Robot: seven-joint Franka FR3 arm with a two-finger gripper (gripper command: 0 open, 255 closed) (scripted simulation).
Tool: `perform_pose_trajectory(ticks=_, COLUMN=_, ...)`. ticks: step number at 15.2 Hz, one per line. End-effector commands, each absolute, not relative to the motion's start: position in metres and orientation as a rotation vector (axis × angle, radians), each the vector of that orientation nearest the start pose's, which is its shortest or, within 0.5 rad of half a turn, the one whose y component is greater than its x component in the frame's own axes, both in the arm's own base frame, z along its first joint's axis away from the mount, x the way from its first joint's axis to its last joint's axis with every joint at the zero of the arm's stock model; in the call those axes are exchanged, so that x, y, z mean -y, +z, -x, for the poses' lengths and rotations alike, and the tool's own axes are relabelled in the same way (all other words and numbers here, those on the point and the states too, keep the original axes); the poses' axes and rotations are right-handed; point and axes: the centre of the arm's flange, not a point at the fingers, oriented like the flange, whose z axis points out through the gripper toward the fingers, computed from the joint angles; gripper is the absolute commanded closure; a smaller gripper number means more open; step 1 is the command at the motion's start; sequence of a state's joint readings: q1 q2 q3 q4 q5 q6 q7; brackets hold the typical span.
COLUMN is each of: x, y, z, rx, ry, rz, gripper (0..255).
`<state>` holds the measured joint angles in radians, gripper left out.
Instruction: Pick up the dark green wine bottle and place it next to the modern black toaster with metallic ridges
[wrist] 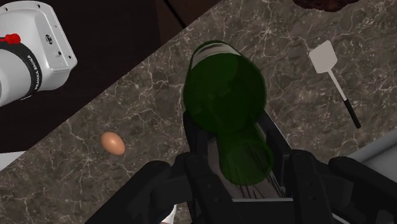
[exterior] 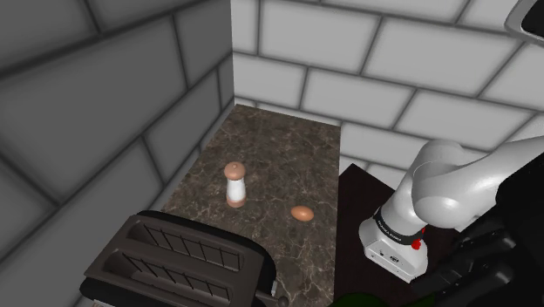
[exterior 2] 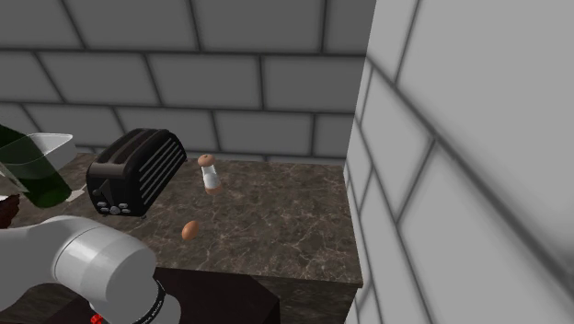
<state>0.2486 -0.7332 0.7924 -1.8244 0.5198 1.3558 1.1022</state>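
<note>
The dark green wine bottle [wrist: 224,95] is clasped between my black fingers [wrist: 193,130], base pointing away from the hand, and hangs above the marbled counter [wrist: 146,83]. My gripper [wrist: 230,127] is shut on it. The bottle also shows at the second exterior view's far left [exterior 2: 29,170] and as a green sliver at the shoulder view's bottom edge [exterior: 362,301]. The black toaster with ridged sides [exterior: 174,260] [exterior 2: 138,170] stands at the counter's near end in the shoulder view, to the left of the bottle.
A brown egg [exterior: 302,213] [wrist: 113,142] lies on the counter [exterior: 279,144] and a white shaker with a brown top [exterior: 235,184] stands beyond the toaster. A white spatula [wrist: 335,79] lies near the bottle. Grey block walls enclose the counter.
</note>
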Motion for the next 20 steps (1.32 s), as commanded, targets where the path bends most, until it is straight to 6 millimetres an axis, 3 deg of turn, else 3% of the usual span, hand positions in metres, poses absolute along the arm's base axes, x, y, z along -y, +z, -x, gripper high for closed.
perform_pose_trajectory(ticks=1, x=-0.420, y=0.667, z=-0.010, rx=-0.086, ry=-0.039, rz=3.088, gripper=255)
perform_pose_trajectory(ticks=20, x=-0.420, y=0.567, z=-0.010, rx=-0.086, ry=-0.039, rz=3.088, gripper=255)
